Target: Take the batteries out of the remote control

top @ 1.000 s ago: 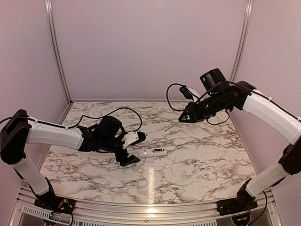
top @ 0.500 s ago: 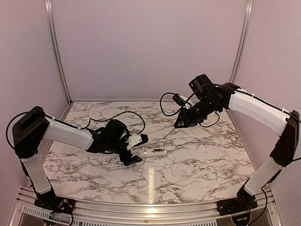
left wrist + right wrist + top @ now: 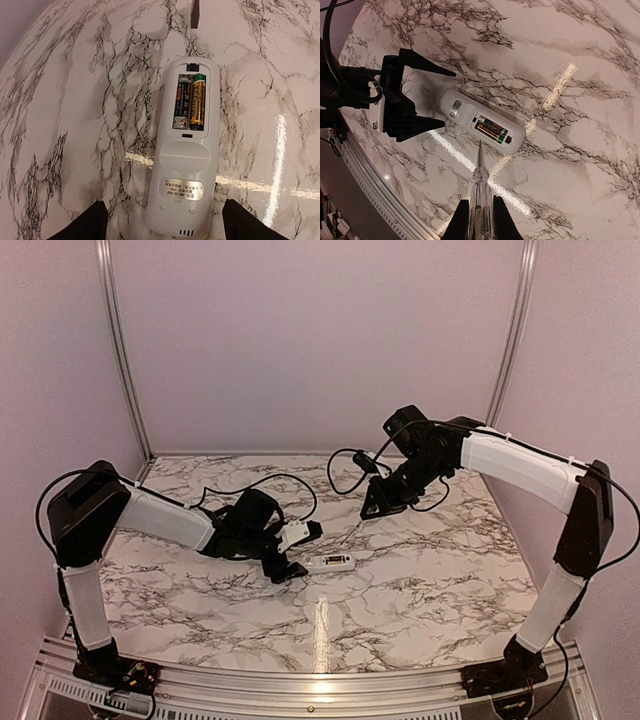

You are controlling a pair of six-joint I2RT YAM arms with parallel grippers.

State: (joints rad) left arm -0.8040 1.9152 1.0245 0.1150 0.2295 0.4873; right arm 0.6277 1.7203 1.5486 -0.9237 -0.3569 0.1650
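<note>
**Two robot arms around an opened remote control on a marble table**

A slim white remote control [image 3: 330, 562] lies flat near the middle of a marble-patterned table [image 3: 450, 580], its long side running left to right. Its back faces up and the battery bay is uncovered. Two batteries [image 3: 190, 101] sit side by side inside, one dark and one gold with a green end.

The left gripper [image 3: 308, 552] is low at the remote's left end. Its fingers stand wide apart, one on each side of that end, with bare table showing between each finger and the white casing.

The right gripper [image 3: 375, 508] hangs above the table, farther back and to the right. Its fingers are pressed together on a thin, pale pen-like tool [image 3: 480, 175]. The tool slants down toward the battery bay, and its tip is close beside the remote. Whether the tip touches cannot be told.
</note>
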